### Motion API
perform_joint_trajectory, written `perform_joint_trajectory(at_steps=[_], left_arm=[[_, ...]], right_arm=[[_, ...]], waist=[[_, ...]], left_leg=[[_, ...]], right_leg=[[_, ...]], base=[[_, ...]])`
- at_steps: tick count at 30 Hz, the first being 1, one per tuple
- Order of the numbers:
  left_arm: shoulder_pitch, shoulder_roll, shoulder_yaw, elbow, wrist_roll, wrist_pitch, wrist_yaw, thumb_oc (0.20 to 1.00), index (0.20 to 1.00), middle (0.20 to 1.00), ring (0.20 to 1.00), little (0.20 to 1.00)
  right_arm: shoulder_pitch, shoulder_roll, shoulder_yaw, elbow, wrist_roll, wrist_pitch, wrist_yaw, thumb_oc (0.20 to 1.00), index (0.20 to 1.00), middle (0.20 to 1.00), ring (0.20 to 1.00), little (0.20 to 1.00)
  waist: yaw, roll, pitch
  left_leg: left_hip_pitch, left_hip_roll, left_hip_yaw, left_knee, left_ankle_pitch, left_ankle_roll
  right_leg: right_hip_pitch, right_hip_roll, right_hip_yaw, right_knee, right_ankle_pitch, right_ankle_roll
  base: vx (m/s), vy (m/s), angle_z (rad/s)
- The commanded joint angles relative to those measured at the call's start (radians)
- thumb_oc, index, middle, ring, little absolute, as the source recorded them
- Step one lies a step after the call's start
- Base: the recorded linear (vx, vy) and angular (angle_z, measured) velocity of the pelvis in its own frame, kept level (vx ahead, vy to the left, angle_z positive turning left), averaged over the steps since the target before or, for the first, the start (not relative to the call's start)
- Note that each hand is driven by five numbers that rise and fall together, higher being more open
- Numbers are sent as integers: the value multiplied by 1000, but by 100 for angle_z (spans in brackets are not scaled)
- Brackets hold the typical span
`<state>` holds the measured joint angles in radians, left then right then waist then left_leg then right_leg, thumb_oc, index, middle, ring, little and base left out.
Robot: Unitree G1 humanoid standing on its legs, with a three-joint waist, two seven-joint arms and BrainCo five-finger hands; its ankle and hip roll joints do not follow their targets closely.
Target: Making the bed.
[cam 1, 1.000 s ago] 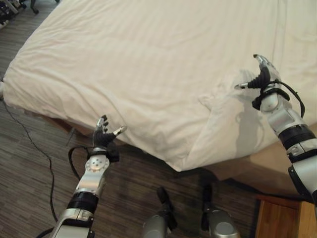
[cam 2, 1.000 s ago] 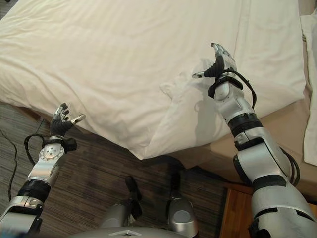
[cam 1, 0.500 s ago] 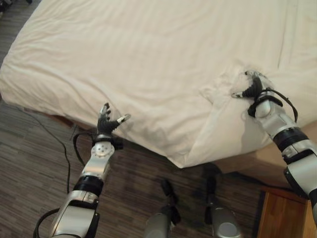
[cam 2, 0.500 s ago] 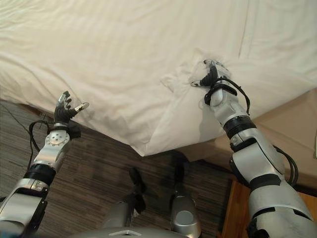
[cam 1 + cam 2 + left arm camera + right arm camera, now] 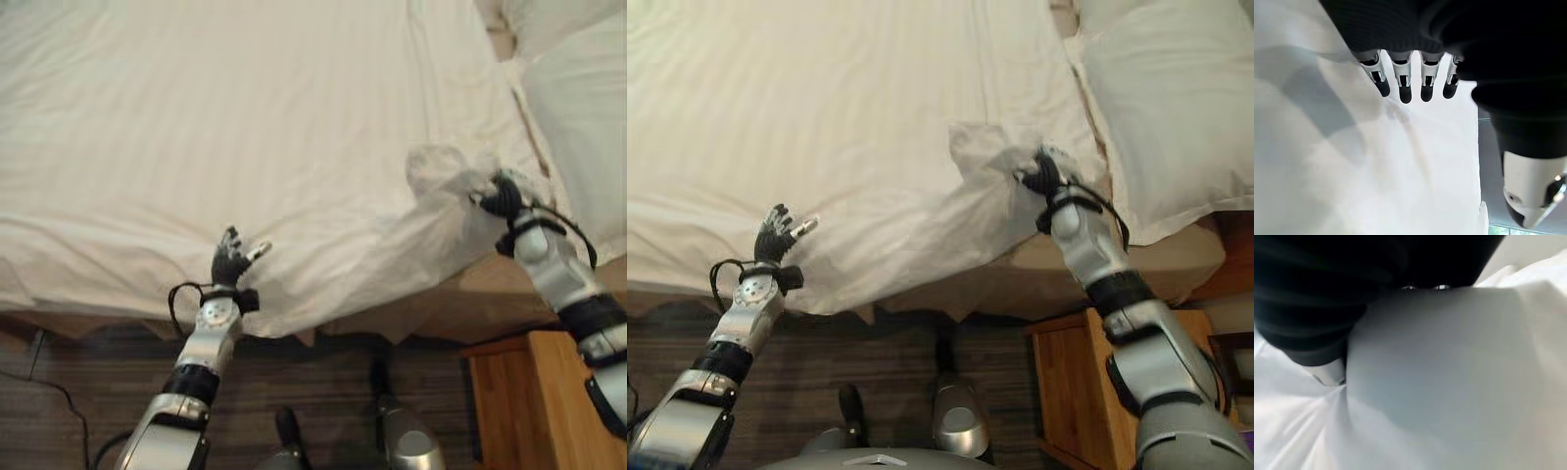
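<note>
A white striped duvet (image 5: 245, 117) covers the bed. Its near corner is bunched and lifted (image 5: 441, 171) at the right. My right hand (image 5: 506, 199) is shut on that corner, next to the pillow; in the right wrist view the cloth (image 5: 1449, 357) wraps over the hand and hides its fingers. My left hand (image 5: 231, 264) is open at the duvet's hanging near edge, fingers spread and pointing up. In the left wrist view its straight fingers (image 5: 1405, 90) hover over the white cloth with nothing held.
A white pillow (image 5: 588, 108) lies at the head of the bed, right of the lifted corner. Bare tan mattress (image 5: 485, 289) shows under the raised corner. A wooden nightstand (image 5: 524, 401) stands close below my right arm. Dark striped carpet (image 5: 78, 392) runs along the bed.
The camera has shifted along the bed toward the pillow. My right hand closed on the duvet corner and carried it toward the pillow. The left hand moved along the duvet's edge.
</note>
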<state>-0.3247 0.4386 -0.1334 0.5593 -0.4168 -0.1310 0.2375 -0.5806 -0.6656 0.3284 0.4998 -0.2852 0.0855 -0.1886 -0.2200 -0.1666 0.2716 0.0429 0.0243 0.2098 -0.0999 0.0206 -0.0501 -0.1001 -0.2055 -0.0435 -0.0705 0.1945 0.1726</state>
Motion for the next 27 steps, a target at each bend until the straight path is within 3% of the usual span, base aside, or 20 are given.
perform_joint_trajectory(at_steps=[1,4,5,6,7,10,15,18,21,23,24,26,27], left_arm=[[64,24,15,-30,35,18,-45,1000,1000,1000,1000,1000],[98,19,22,-20,59,39,-52,1000,1000,1000,1000,1000],[109,22,29,-10,51,38,-58,1000,1000,1000,1000,1000],[108,9,21,12,45,35,-62,1000,1000,1000,1000,1000],[107,10,21,12,45,35,-62,1000,1000,1000,1000,1000],[67,-10,-9,99,37,32,-64,1000,1000,1000,1000,1000],[112,-39,-7,126,6,38,-64,1000,1000,1000,1000,1000],[148,-49,1,117,-6,38,-75,1000,1000,1000,1000,1000],[147,-78,-8,135,-8,18,-85,1000,1000,1000,1000,1000],[147,-78,-8,135,-8,18,-85,1000,1000,1000,1000,1000],[139,-97,-15,134,-31,7,-93,1000,1000,1000,1000,1000],[143,-101,-24,128,-32,4,-99,1000,1000,1000,1000,1000],[181,-105,-42,91,-45,9,-106,1000,1000,1000,1000,1000]], right_arm=[[-21,38,9,49,-42,3,-4,200,200,200,200,200],[63,98,3,103,-65,-1,-16,200,200,200,200,200],[85,112,1,148,-73,-2,-23,285,285,285,285,285],[113,160,20,281,-109,6,-43,1000,1000,1000,1000,1000],[111,161,20,283,-109,5,-44,1000,1000,1000,1000,1000],[120,251,38,650,-130,50,-58,1000,1000,1000,1000,1000],[147,272,-29,814,-111,97,-87,1000,1000,1000,1000,1000],[136,232,-51,803,-114,92,-104,1000,1000,1000,1000,1000],[74,103,-48,759,-147,86,-122,1000,1000,1000,1000,1000],[74,102,-48,759,-147,86,-122,1000,1000,1000,1000,1000],[34,13,-19,818,-204,116,-103,1000,1000,1000,1000,1000],[35,2,-4,868,-236,135,-85,1000,1000,1000,1000,1000],[50,8,-5,978,-285,190,-46,1000,1000,1000,1000,1000]], waist=[[21,19,-11],[38,25,-7],[44,25,-12],[58,27,-17],[58,26,-18],[91,16,-61],[110,37,-82],[105,56,-68],[80,87,-18],[81,88,-18],[67,123,-13],[65,131,-18],[73,143,-31]], left_leg=[[128,56,46,13,-135,-8],[122,72,62,13,-119,9],[114,72,66,13,-111,15],[110,75,71,13,-110,20],[107,75,72,13,-108,20],[92,67,95,13,-110,15],[78,69,138,13,-94,2],[43,83,173,13,-74,-11],[-12,80,205,26,-52,-25],[-13,80,206,26,-52,-25],[-45,88,219,26,-35,-35],[-49,91,219,25,-31,-38],[-42,101,219,20,-27,-41]], right_leg=[[-106,29,-6,55,4,70],[-77,35,-53,182,-70,31],[-65,34,-61,216,-80,24],[-40,23,-74,262,-101,17],[-43,22,-73,260,-98,16],[57,-19,-84,156,-95,21],[89,-28,-65,11,-99,30],[53,-35,-46,-17,-90,33],[-3,-51,-27,-17,-97,41],[-4,-51,-27,-17,-97,41],[-42,-47,-19,-17,-106,45],[-47,-44,-23,-17,-109,46],[-40,-39,-34,-17,-112,44]], base=[[-174,58,-8],[-165,56,-26],[-213,48,-22],[-167,23,-18],[-134,-13,-18],[-54,-105,-2],[-33,-117,-24],[-101,-124,-47],[-212,-82,-27],[-141,-18,-35],[-137,-24,-26],[-50,-46,-13],[57,-67,-11]])
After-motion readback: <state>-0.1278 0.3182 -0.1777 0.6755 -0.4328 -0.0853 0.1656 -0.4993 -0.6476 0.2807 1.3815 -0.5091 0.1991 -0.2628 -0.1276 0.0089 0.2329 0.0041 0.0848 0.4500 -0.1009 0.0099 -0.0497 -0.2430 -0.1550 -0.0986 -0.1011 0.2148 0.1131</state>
